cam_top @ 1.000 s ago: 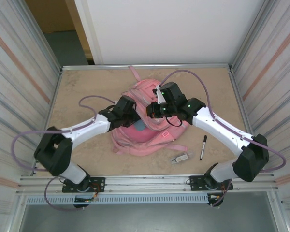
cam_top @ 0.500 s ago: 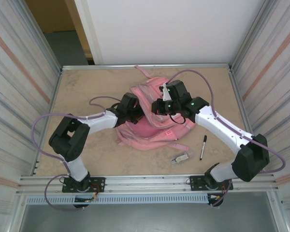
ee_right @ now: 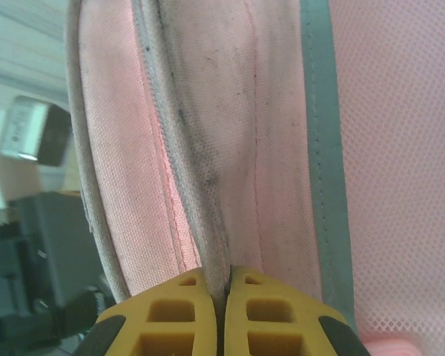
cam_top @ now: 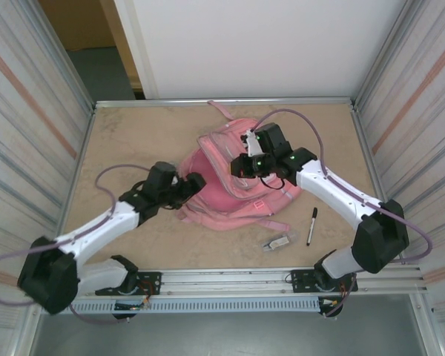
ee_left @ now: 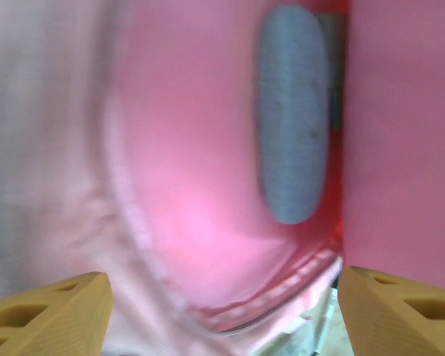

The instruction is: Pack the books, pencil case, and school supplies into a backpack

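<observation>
The pink backpack (cam_top: 224, 202) is lying in the middle of the tan table (cam_top: 133, 141), with one strap trailing toward the far edge. The right gripper (cam_top: 239, 166) is reaching over the bag's far right part. In the right wrist view its yellow fingers (ee_right: 170, 311) are pressing together on a raised fold of the pink backpack (ee_right: 282, 111), pinching the fabric just left of a grey-green trim band (ee_right: 322, 148).

The left gripper (cam_top: 196, 182) is hanging at the bag's left edge, just beside the opening. In the left wrist view its two yellow fingers (ee_left: 52, 311) are standing wide apart at the lower corners with nothing between them. The left gripper (ee_left: 222, 304) is facing into the pink backpack (ee_left: 193, 222), whose inside is showing bright pink. The blue-grey pencil case (ee_left: 293, 111) is lying in there, lengthwise against a pink wall on its right. That picture is blurred, so finer detail cannot be told.

On the bare table near and to the right of the bag, the black pen (cam_top: 311, 225) with its white band is lying roughly near-to-far. The small clear-and-grey item (cam_top: 277, 242) is resting just to its left, near the bag's near strap.
</observation>
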